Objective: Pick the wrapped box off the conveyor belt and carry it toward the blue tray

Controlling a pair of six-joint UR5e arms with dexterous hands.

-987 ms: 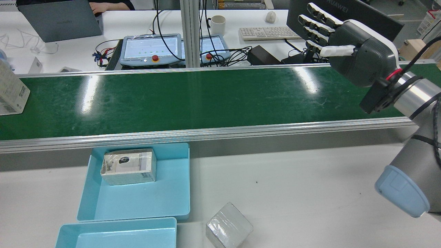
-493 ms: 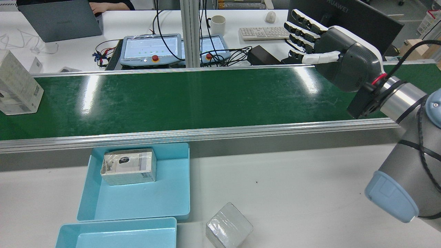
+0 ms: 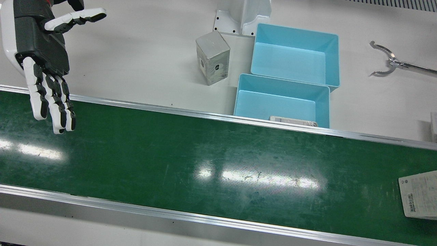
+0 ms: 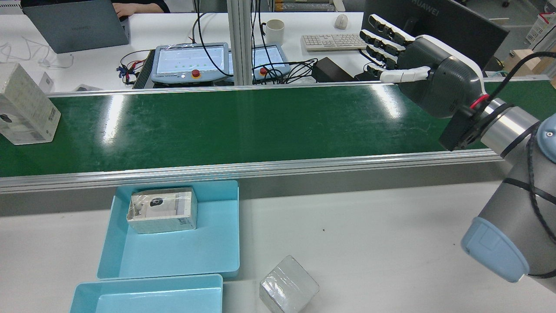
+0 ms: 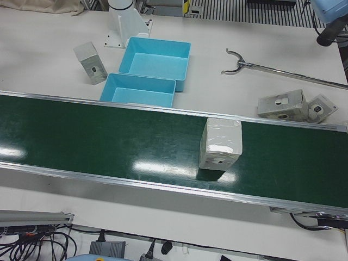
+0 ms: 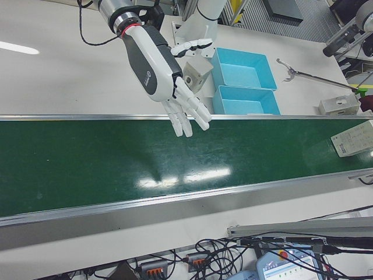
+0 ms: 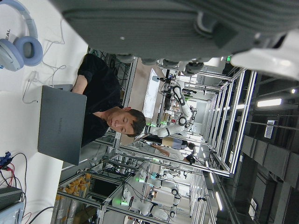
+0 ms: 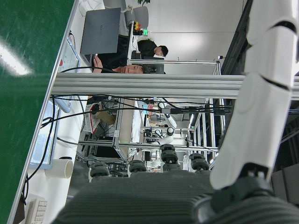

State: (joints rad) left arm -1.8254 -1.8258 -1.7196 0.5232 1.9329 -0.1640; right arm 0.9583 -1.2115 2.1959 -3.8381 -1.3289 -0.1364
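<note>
On the conveyor belt (image 4: 243,126), wrapped box (image 4: 27,106) farther in, right hand (image 4: 428,82) splayed (empty).

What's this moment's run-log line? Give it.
right hand: open, above belt | wrapped box: on belt, opposite end, untouched | blue tray: another box inside

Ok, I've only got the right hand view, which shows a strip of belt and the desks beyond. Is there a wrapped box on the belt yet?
Observer: Yes, one wrapped box stands on the conveyor belt, at the end opposite the right hand.
Operator: Is the hand holding anything?
Observer: No, its fingers are spread over the belt, empty.
Operator: Is the blue tray free?
Observer: The blue tray nearest the belt holds a second box.
</note>
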